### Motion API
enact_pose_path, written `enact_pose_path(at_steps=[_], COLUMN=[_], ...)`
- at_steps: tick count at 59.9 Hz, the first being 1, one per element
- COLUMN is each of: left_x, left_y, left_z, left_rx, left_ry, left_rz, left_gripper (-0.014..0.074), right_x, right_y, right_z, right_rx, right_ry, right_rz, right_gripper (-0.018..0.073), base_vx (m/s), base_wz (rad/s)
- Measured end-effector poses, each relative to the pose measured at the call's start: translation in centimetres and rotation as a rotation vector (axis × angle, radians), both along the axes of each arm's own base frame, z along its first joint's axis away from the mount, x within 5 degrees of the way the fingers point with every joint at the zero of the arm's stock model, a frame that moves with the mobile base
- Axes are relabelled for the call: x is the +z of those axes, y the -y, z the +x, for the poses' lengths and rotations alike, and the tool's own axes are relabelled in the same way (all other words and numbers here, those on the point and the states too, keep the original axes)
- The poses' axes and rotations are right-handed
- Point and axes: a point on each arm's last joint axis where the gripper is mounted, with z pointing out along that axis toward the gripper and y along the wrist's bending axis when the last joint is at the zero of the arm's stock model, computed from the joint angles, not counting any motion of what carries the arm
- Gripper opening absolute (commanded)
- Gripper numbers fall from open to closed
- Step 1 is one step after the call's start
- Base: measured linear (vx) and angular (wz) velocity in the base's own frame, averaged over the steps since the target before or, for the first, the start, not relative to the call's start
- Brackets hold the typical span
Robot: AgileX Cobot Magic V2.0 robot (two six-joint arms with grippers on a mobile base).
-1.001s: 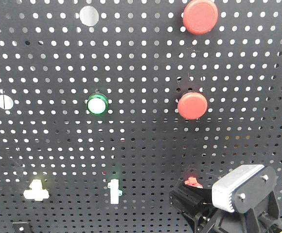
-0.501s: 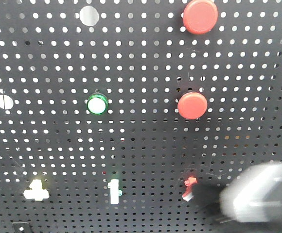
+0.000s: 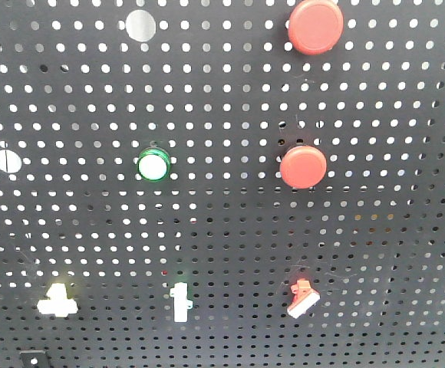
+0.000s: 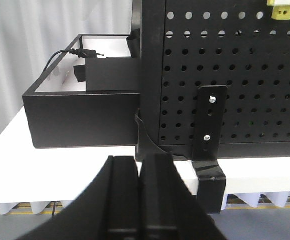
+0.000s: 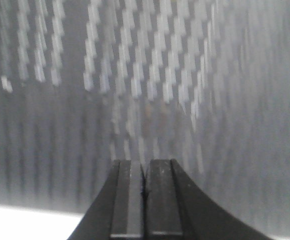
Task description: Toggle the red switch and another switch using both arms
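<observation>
Black perforated steel fills my front view: a pegboard [image 3: 222, 230] of matte panel and regular round holes, with nothing of either arm in front of it. Taking the green-ringed lamp [image 3: 153, 165] as my landmark, the red switch [image 3: 302, 298] sits below and to its right, a small glossy plastic block whose white lever tip slants down-left. The pale-yellow switch [image 3: 57, 300] lies below and to the lamp's left, squat and stepped; a white toggle [image 3: 179, 301] stands almost straight under the lamp.

My left end effector [image 4: 140, 200] is clenched, pads pressed together, low by the board's foot bracket [image 4: 208, 135] above the white tabletop [image 4: 60, 175]. The yellow switch is up and to its right (only its lower edge shows at the frame top), so that arm must climb. My right end effector [image 5: 144, 200] is also closed; its view is motion-blurred, so I cannot place the red switch from it.
</observation>
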Motion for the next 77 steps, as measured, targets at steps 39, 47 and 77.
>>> enact_pose_path(at_steps=[39, 47, 77], left_x=[0.0, 0.0, 0.0], left_y=[0.0, 0.0, 0.0], left_z=[0.0, 0.0, 0.0], left_rx=[0.000, 0.000, 0.000], left_ry=[-0.003, -0.003, -0.003], left_rz=[0.000, 0.000, 0.000], left_gripper=[0.0002, 0.0002, 0.0002], right_x=[-2.0, -2.0, -2.0], right_y=[0.0, 0.0, 0.0], right_z=[0.0, 0.0, 0.0], right_rx=[-0.005, -0.005, -0.005], right_ry=[-0.063, -0.063, -0.063], right_rz=[0.038, 0.038, 0.038], right_gripper=[-0.0006, -0.0006, -0.0006], base_vx=[0.00, 0.00, 0.00], base_wz=[0.00, 0.00, 0.00])
